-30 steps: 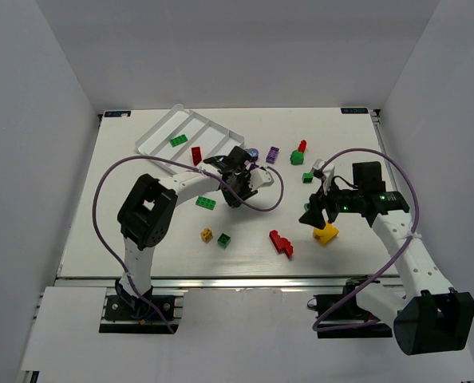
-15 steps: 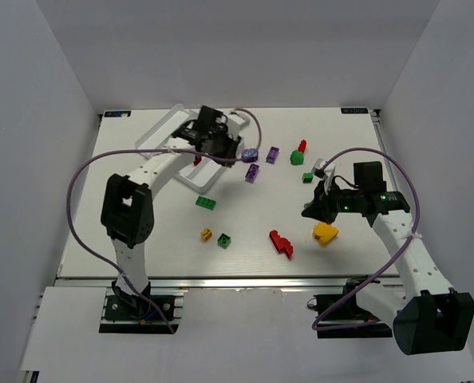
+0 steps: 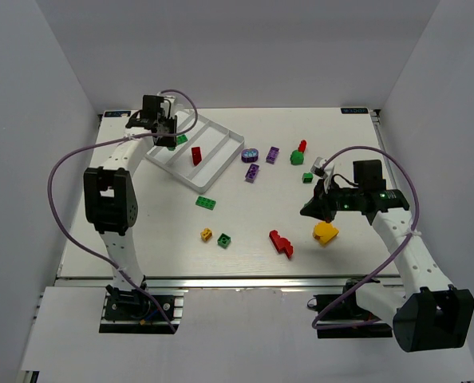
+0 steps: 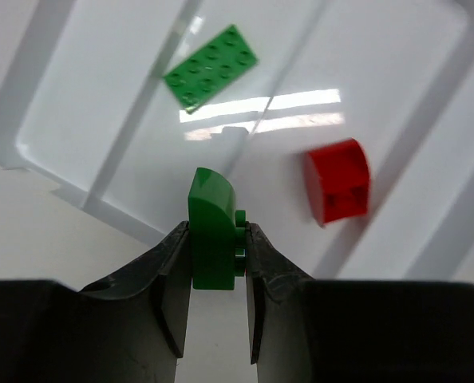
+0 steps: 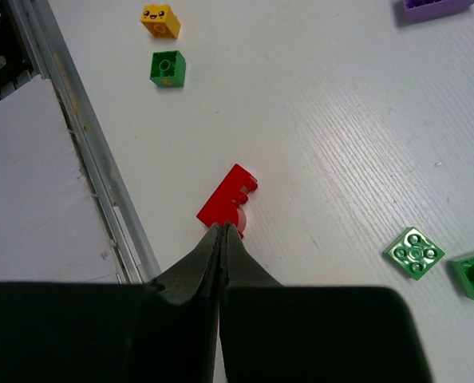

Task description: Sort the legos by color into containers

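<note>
Two grippers noted: the left gripper [image 4: 217,233] is clamped on a green curved brick [image 4: 211,199] above the white tray [image 3: 218,156], seemingly over the divider between a green plate [image 4: 211,67] and a red brick [image 4: 337,181], while the right gripper [image 5: 222,231], fingers pressed together and empty, hangs over a red stepped brick [image 5: 227,195] on the table.

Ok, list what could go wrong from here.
The left gripper holds a green wedge brick over the tray divider between the green plate and the red brick; released here, it may land with the red.
The right gripper is shut on nothing beside the yellow brick: possibly a missed pick.
</note>
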